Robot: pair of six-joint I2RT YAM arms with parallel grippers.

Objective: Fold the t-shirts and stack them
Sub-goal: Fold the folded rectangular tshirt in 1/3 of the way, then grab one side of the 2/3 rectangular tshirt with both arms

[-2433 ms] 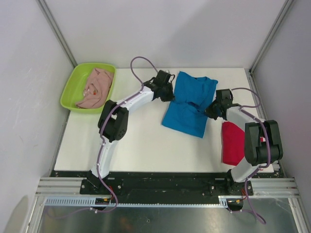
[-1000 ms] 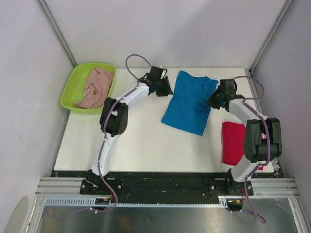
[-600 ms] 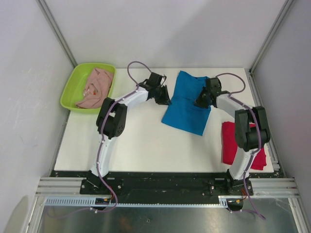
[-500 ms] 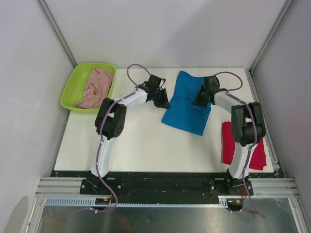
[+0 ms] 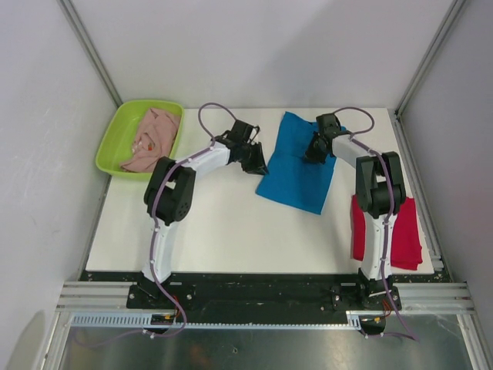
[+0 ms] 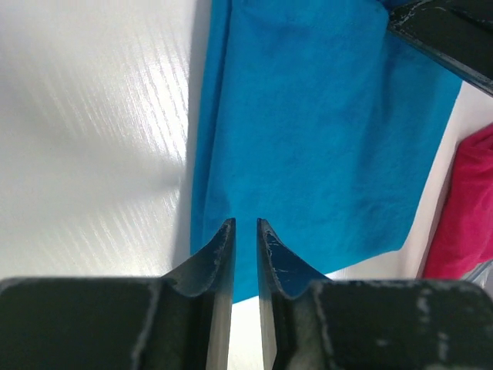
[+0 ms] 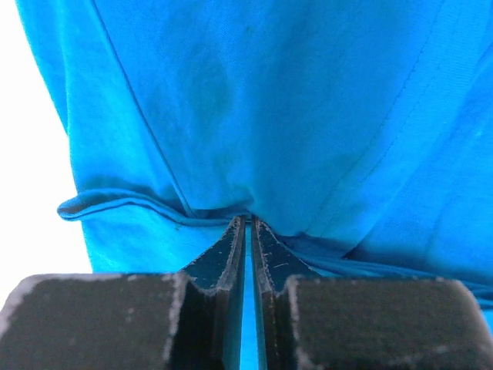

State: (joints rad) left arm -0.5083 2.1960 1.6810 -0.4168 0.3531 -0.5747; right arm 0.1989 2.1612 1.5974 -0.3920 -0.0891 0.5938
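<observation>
Since a second ago the right arm has swung left off the red shirt (image 5: 400, 239), which now shows more fully, while the left arm has barely shifted. Pale grey walls close in a smooth, glossy white table (image 5: 216, 223). At its far middle lies the blue shirt (image 5: 296, 173), soft knit, partly folded; the red one lies near right. Far left, a lime plastic tray (image 5: 108, 150) holds the crumpled pink shirt (image 5: 152, 137). The right gripper (image 7: 248, 220) pinches a gathered blue fold. The left gripper (image 6: 245, 223) shows a thin slit at the blue shirt's left edge; I cannot tell whether it grips cloth.
</observation>
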